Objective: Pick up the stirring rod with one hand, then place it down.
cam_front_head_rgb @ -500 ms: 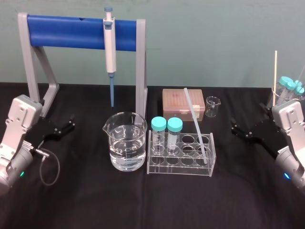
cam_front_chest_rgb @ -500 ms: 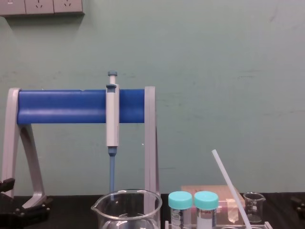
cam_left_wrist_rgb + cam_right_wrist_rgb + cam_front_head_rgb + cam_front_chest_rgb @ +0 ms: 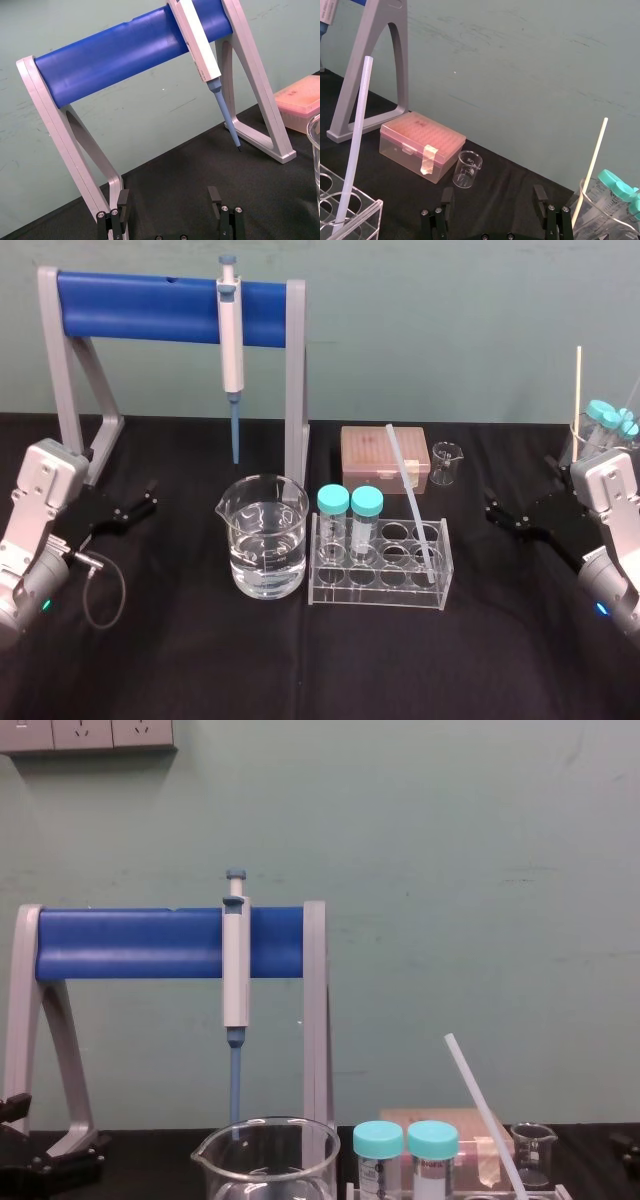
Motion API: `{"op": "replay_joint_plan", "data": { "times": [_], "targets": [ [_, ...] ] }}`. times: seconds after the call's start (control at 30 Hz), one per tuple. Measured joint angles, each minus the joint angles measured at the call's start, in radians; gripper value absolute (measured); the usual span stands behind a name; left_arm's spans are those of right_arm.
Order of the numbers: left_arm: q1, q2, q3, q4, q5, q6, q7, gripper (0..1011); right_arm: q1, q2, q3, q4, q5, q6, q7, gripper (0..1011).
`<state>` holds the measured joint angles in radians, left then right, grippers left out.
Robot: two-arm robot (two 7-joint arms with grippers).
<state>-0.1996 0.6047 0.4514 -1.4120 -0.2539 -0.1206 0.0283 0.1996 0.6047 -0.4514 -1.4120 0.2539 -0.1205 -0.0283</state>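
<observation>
The stirring rod (image 3: 410, 495) is a long white translucent rod leaning in the clear tube rack (image 3: 380, 590) at mid-table, its upper end tilted toward the pink box. The right wrist view also catches the stirring rod (image 3: 354, 135), and the chest view has the stirring rod (image 3: 483, 1115) rising above the rack. My right gripper (image 3: 492, 505) hovers to the right of the rack, well clear of the rod, open and empty (image 3: 493, 196). At the left of the table, near the stand's foot, my left gripper (image 3: 148, 498) is open and empty too (image 3: 169, 200).
A grey-white pipette (image 3: 231, 325) hangs on the blue-barred stand (image 3: 140, 305). A beaker of water (image 3: 263, 550) stands left of the rack, which holds two teal-capped vials (image 3: 350, 520). Behind are a pink tip box (image 3: 385, 457) and a small beaker (image 3: 446, 462). A beaker of capped tubes (image 3: 600, 430) sits far right.
Both grippers are still as they were and look the same from above. Nothing on the table has moved.
</observation>
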Motion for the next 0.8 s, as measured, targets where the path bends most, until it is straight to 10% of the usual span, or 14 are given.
{"op": "replay_joint_plan", "data": {
  "times": [0.8],
  "targets": [
    [0.000, 0.000, 0.000, 0.000, 0.000, 0.000, 0.000, 1000, 0.000, 0.000, 0.000, 0.000, 0.000, 0.000, 0.000, 1003]
  ]
}}
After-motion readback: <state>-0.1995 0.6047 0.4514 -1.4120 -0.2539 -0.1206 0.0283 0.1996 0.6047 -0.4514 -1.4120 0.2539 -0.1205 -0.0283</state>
